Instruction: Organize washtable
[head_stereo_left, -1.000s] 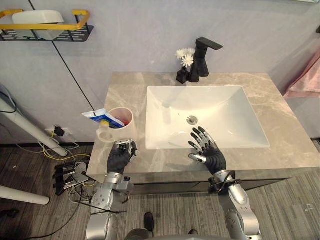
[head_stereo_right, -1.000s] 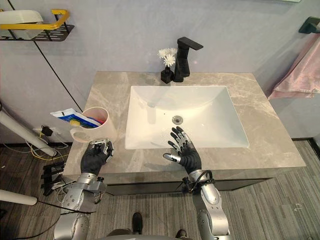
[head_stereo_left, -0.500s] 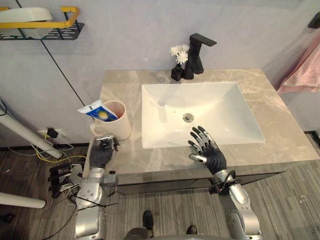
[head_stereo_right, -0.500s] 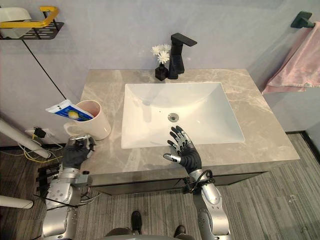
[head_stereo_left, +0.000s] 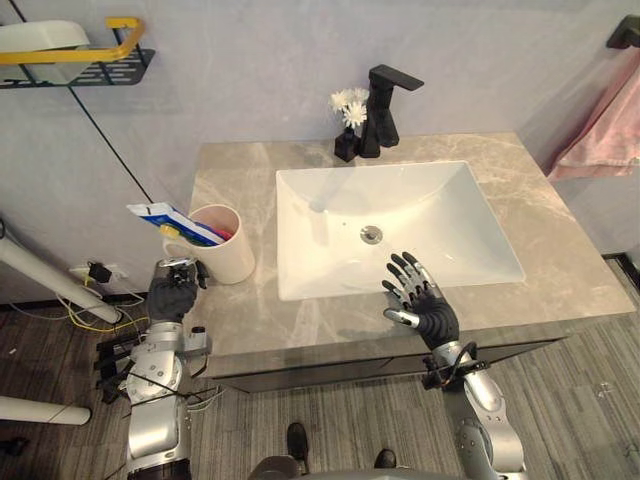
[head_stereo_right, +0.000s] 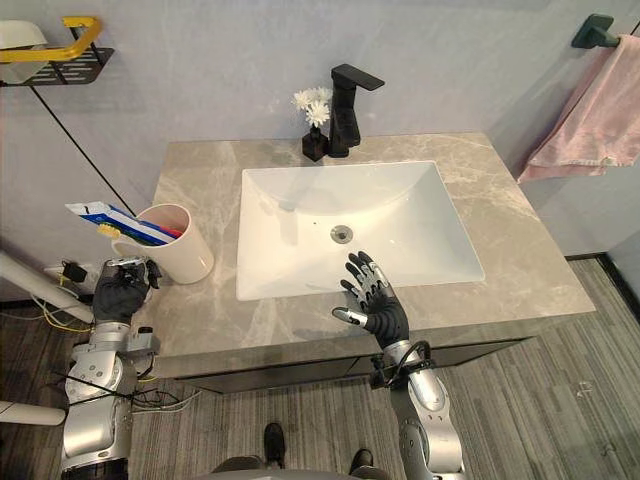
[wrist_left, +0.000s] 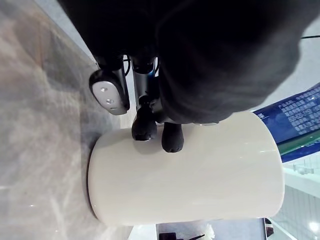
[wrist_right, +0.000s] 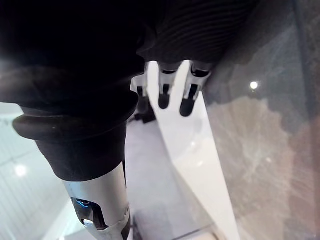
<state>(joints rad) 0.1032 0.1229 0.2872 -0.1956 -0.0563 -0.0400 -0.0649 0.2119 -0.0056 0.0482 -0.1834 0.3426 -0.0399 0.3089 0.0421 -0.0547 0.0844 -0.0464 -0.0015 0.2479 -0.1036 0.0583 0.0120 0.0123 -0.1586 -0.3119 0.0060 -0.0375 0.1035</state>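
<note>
Just beyond the left robot hand (head_stereo_left: 177, 295), the cup (head_stereo_left: 232, 262) with its toothpaste tube (head_stereo_left: 160, 215) stands on the counter (head_stereo_left: 250, 320). That hand has slid from the cup's front to its outer side, fingers curled, tips against the cup, gripping nothing. The cup looks placed. The right robot hand (head_stereo_left: 428, 305) stays spread over the front rim of the sink (head_stereo_left: 480, 220).

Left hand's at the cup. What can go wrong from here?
1. The cup stands near the counter's left edge with the left hand against it, so a shove might tip it or slide it off.
2. The tube leans far out over the rim and may drop out if the cup tilts.
</note>
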